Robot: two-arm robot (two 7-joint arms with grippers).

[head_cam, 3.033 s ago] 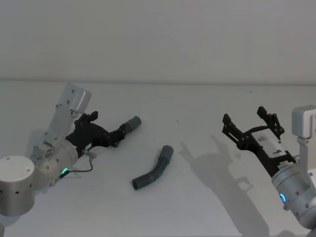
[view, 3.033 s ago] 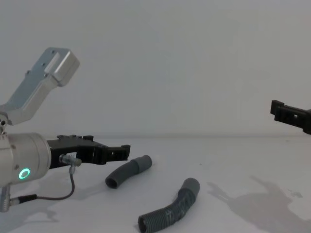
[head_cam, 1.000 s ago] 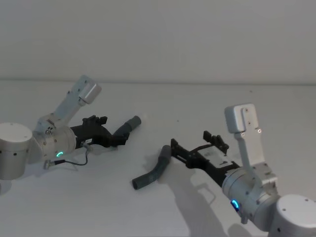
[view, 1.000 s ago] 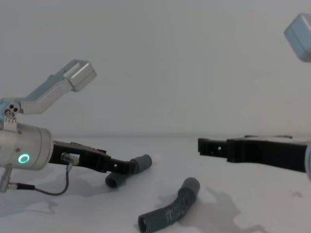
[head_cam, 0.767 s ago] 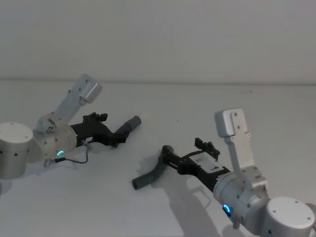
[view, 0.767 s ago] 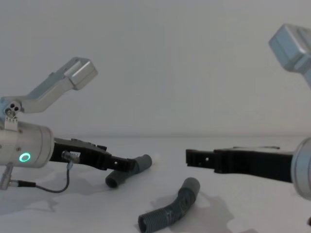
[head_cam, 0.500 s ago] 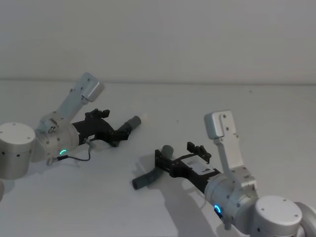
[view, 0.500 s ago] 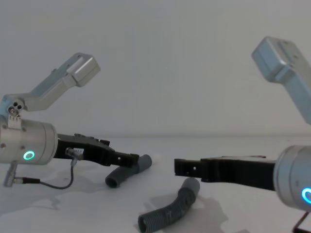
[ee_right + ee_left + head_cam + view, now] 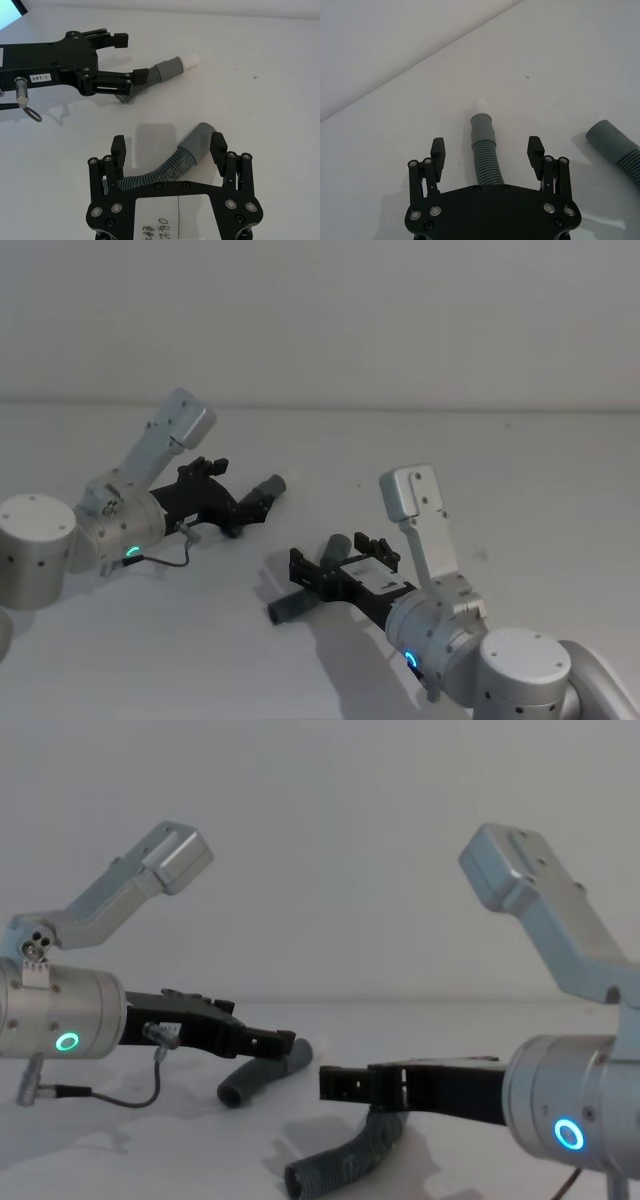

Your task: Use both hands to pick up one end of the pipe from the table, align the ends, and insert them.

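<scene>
The pipe lies on the white table (image 9: pixel 520 480) as two dark grey ribbed pieces. My left gripper (image 9: pixel 487 150) is open, and the far piece (image 9: pixel 484 152) lies between its fingers (image 9: pixel 438 150), its cuff pointing away. In the head view this gripper (image 9: pixel 228 496) sits left of centre, with the cuff (image 9: pixel 268 488) just beyond it. My right gripper (image 9: pixel 168 145) is open and hangs low over the near piece (image 9: pixel 192 145), fingers either side of its curved middle. In the head view it (image 9: pixel 318 575) covers only the middle of that piece (image 9: pixel 288 608).
A thin cable loop (image 9: pixel 178 550) hangs from the left wrist near the table. The other piece's cuff (image 9: pixel 610 142) lies off to the side of the left gripper. A white wall (image 9: pixel 320 320) stands behind the table.
My right arm has swung in from the right and come down over the near piece. The left gripper has edged forward around the far piece. Both pieces lie where they were.
</scene>
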